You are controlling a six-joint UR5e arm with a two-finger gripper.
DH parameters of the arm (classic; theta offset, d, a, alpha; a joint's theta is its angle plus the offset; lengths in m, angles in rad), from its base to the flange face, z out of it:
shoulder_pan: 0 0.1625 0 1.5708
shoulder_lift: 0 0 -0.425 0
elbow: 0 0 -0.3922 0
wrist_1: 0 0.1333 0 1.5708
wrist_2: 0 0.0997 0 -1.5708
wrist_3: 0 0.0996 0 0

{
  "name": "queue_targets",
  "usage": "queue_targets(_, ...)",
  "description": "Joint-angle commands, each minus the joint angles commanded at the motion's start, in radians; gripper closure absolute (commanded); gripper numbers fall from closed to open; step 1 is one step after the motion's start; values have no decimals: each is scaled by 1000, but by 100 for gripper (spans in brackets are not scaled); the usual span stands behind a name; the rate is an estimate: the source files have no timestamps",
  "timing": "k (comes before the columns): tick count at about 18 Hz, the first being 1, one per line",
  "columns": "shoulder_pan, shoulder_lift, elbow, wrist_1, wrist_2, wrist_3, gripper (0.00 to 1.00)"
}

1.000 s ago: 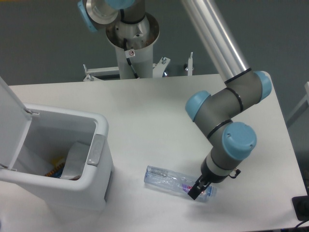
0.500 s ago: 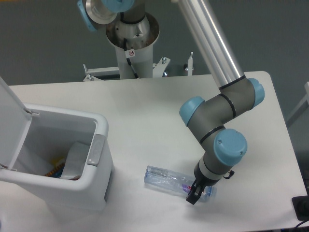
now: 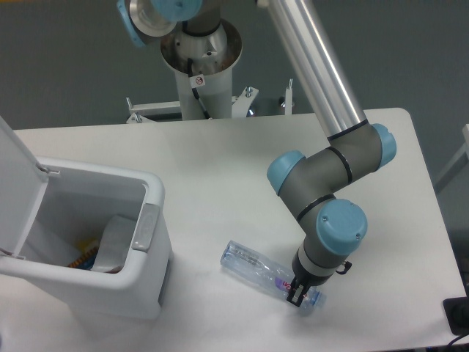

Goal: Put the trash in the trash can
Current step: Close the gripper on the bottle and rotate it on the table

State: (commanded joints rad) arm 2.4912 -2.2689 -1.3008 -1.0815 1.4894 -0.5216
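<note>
Gripping the clear plastic water bottle with the pink-and-purple label (image 3: 265,273), lying near-right on the white tabletop (image 3: 220,158), the end effector (image 3: 296,296) should lift it level before crossing left to the open white rectangular plastic bin (image 3: 150,220).

From my screen I see a white surface (image 3: 220,154) with a rounded corner at the far right. Behind its far edge there is a white metal bracket (image 3: 212,107) with some bolts, and a small upright white post (image 3: 290,94) near it. The background is a plain dark grey floor (image 3: 58,66). At the bottom right corner a dark object (image 3: 458,317) shows partly; I cannot tell what it is.
</note>
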Motion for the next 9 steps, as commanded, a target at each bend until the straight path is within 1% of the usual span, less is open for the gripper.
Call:
queue_targets(1,2,21,0,-2,0,15,49)
queue_targets(3,2,41,2,-8,0,86,49)
queue_targets(5,3,67,12,-5,-1,121,49)
queue_targets(6,3,83,30,-6,-1,136,49)
queue_targets(7,5,97,60,-8,-5,172,49)
queue_targets(9,6,117,124,-11,-8,193,49)
